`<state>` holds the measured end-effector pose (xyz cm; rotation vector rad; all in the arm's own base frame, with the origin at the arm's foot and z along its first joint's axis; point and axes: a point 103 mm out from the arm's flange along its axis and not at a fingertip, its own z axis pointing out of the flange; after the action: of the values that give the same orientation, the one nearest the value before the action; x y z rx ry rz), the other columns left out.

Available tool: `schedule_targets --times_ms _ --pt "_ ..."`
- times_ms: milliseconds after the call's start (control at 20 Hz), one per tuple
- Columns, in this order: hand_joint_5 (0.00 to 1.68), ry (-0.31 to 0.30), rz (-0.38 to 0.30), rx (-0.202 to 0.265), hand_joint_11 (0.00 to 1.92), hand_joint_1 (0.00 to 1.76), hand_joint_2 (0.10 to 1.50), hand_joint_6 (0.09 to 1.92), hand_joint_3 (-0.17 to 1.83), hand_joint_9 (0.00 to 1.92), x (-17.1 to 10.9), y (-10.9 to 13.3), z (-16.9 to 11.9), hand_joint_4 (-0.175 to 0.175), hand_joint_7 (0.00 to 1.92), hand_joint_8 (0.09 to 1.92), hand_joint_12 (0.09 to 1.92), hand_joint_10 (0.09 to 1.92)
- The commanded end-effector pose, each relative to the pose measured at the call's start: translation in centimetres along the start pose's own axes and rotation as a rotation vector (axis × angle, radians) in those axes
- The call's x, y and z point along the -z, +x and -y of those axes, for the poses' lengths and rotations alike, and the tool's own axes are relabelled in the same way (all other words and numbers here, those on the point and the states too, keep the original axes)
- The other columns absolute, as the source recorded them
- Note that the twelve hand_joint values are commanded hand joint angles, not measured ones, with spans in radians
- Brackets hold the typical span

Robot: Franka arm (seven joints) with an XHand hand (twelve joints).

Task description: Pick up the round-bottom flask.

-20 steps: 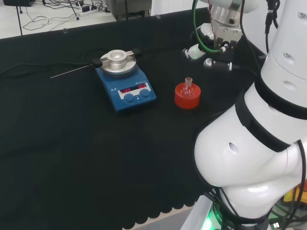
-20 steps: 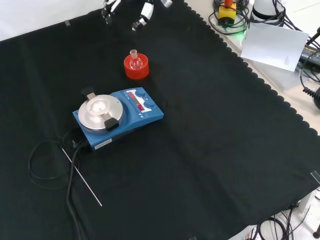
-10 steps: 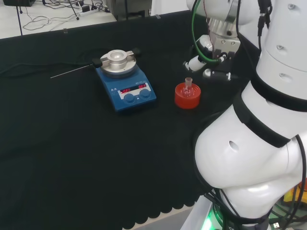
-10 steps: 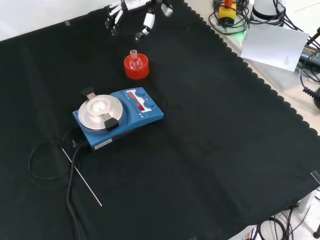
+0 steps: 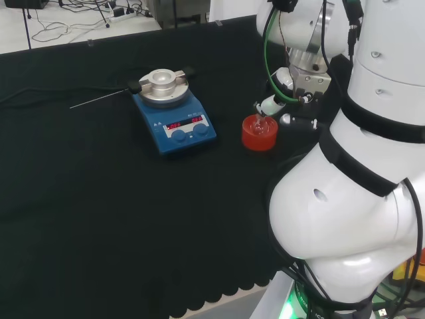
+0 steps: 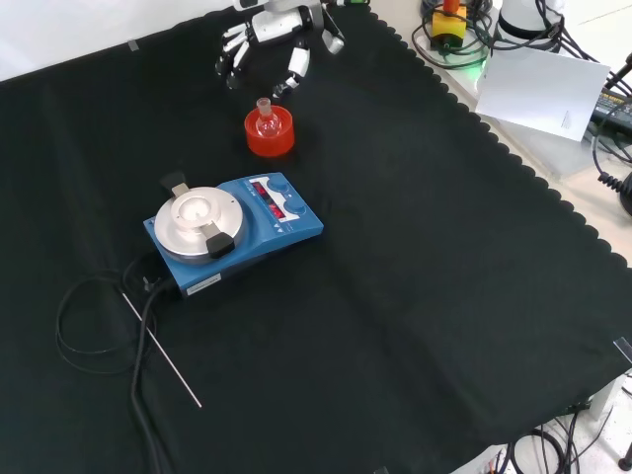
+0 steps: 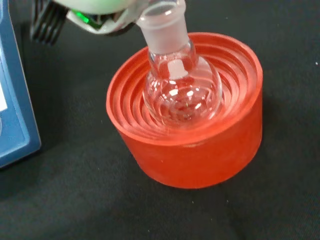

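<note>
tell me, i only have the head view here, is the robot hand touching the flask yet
Observer: Not yet. In the front view the robot hand hangs beyond the round-bottom flask, with dark cloth showing between the fingertips and the neck.
Operator: are the fingers open
Observer: Yes, the front view shows them spread and partly bent, holding nothing.
Operator: is the flask sitting straight in the stand
Observer: The wrist view shows its bulb seated in the middle of the red ribbed stand, neck up, roughly upright.
Operator: anything in the flask
Observer: It looks like clear glass there; I can't tell whether it holds liquid.
</note>
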<state>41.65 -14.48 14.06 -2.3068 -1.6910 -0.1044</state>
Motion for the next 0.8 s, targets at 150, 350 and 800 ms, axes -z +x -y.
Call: schedule_targets --times_ms 150,350,800 --pt "0.69 0.01 -0.008 0.0 0.04 0.9 0.6 0.19 0.68 0.41 -1.6 -0.5 -0.1 -0.037 0.19 0.63 1.41 0.67" --pt "0.71 0.002 -0.009 0.004 0.04 0.9 0.59 0.2 0.68 0.41 -2.0 -0.9 -0.3 -0.036 0.19 0.63 1.41 0.67" --pt "0.71 -0.04 -0.015 0.01 0.04 0.94 0.58 0.36 0.69 0.4 -3.3 -1.0 -0.5 -0.036 0.19 0.63 1.41 0.67"
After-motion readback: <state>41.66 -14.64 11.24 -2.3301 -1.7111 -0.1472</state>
